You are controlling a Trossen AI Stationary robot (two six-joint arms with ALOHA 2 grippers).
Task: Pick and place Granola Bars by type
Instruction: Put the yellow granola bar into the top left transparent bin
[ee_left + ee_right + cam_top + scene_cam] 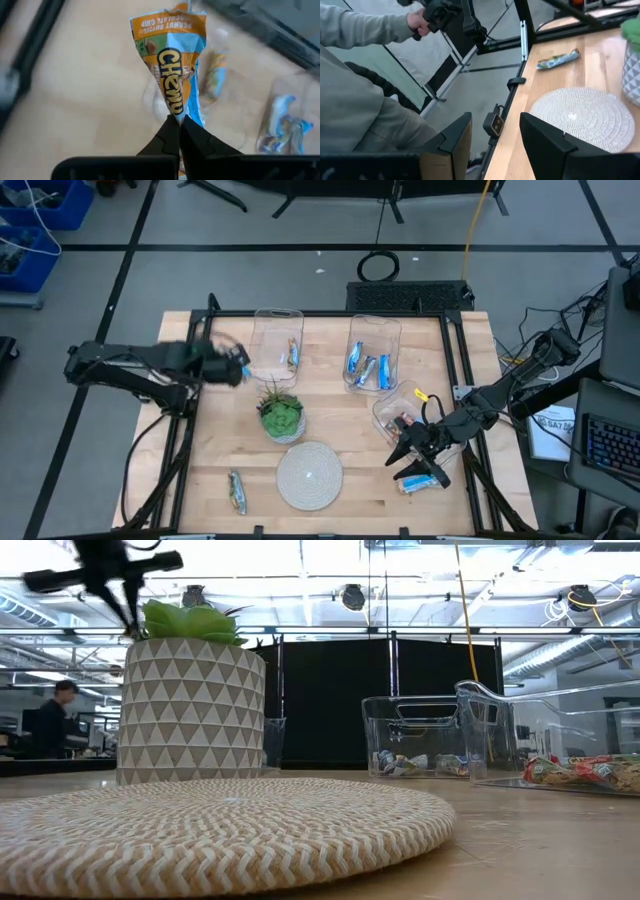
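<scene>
My left gripper (pixel 238 367) is at the table's left side, beside the left clear bin (pixel 277 345), and is shut on an orange-and-blue granola bar (pixel 172 60). That bin holds one bar (pixel 293 355). Blue bars (pixel 368 366) lie in the middle bin and red multicoloured ones (pixel 402 420) in the right bin. My right gripper (pixel 405 464) is open near the near right corner, next to a blue bar (pixel 422 484) lying flat on the table. Another bar (pixel 237 491) lies flat near the near left corner. My left gripper (pixel 178 131) pinches the orange-and-blue bar by one end of its wrapper (pixel 176 111) between the two fingers. The wrapper is crumpled narrow at that end. The rest of the bar reaches out past the fingertips, lifted clear of the table.
A green plant in a patterned pot (pixel 281 416) stands mid-table, with a round woven mat (pixel 309 475) on its near side. Two clear bins stand toward the far side, and the third sits nearer, at the table's right side. A person in a grey sleeve (pixel 365 30) holds a dark handle beyond the table's near edge.
</scene>
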